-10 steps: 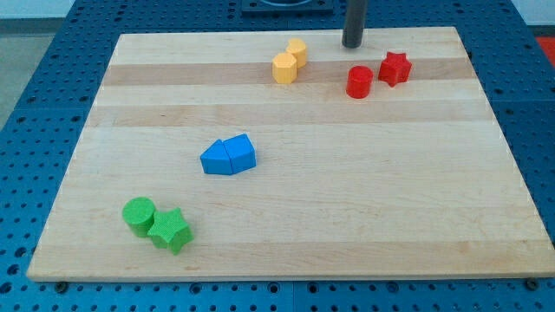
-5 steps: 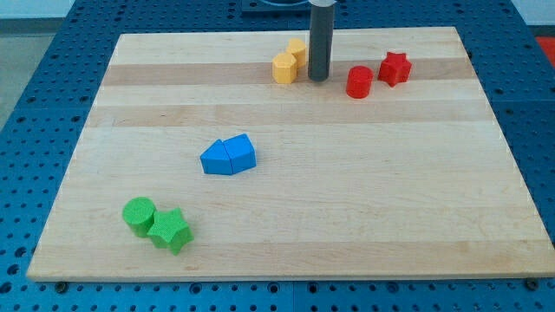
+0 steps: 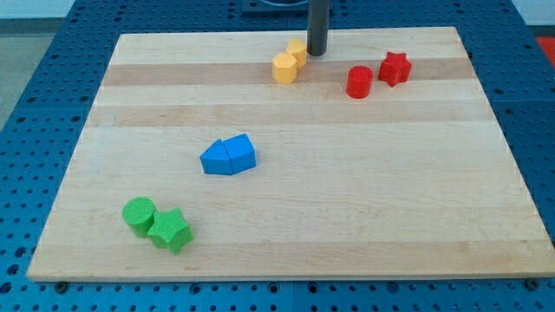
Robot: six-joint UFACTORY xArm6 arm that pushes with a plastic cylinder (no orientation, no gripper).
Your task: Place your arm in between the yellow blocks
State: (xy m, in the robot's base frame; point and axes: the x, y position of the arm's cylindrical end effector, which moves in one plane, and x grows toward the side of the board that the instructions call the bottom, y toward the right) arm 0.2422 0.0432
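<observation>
Two yellow blocks touch each other near the view's top centre of the wooden board [image 3: 286, 225]: a hexagonal yellow block [image 3: 284, 68] in front and a smaller yellow block [image 3: 297, 49] behind it to the right. My tip [image 3: 316, 53] is the lower end of the dark rod. It stands just to the right of the rear yellow block, close to it, not between the two blocks.
A red cylinder [image 3: 359, 81] and a red star [image 3: 394, 68] lie to the right of my tip. Two blue blocks [image 3: 228, 156] sit joined at mid-board. A green cylinder [image 3: 139, 214] and a green star [image 3: 170, 230] sit at the bottom left.
The rod went from the top right down beside the front yellow block, then back up; now it stands beside the rear yellow block. No block has moved.
</observation>
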